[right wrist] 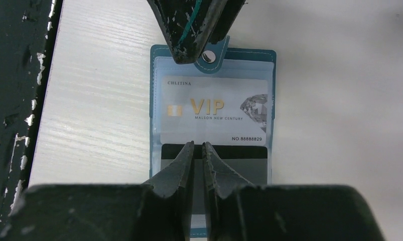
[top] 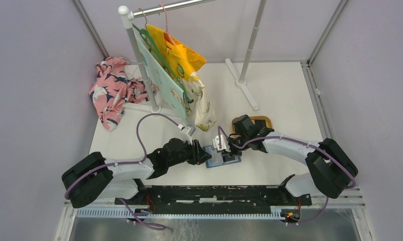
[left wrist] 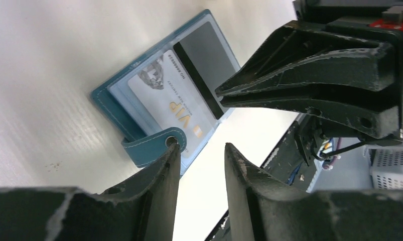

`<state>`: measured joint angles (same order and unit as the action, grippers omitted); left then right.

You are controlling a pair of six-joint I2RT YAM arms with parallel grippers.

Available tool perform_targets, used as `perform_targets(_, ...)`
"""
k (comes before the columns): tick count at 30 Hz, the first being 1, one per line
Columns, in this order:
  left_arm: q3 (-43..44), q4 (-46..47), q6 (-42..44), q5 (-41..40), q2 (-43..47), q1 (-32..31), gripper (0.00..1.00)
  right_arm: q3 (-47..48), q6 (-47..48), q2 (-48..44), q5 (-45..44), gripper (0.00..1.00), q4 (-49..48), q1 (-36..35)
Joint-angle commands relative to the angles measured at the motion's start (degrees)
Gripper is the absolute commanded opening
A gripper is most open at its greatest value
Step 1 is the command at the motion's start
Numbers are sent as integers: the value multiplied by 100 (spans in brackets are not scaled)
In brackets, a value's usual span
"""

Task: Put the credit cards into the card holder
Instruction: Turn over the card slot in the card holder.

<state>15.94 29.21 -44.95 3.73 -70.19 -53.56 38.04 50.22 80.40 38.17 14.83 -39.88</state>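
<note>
Lower ctr of top view, on white surface (top: 284, 90) w/ lilac walls (top: 33, 75), open card holder (top: 217, 162) lies flat, VIP card (right wrist: 214, 110) inside. Left claw (left wrist: 202, 145) apart, fingertip (left wrist: 170, 151) over snap tab (left wrist: 148, 149). Right claw (right wrist: 198, 145) nearly together, touching dark striped card (right wrist: 239, 160).

The card holder (left wrist: 116, 113) looks like teal leather with pale stitching and glossy clear plastic sleeves; the credit card (right wrist: 214, 108) is smooth and shiny. My left gripper (left wrist: 202, 146) is scuffed matt black plastic, and the worktop (right wrist: 99, 100) is matt white.
</note>
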Motion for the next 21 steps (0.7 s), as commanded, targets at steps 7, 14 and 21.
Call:
perform_targets(7,-200,1438,-117,734,-129,35,44,125,50,-118,292,16,-14,169)
perform_targets(14,-287,2544,-437,1266,-852,-20,54,133,49,-87,253,16,3,171)
perform_targets(21,-171,2224,-425,998,-1207,-283,55,133,61,-76,243,16,20,182)
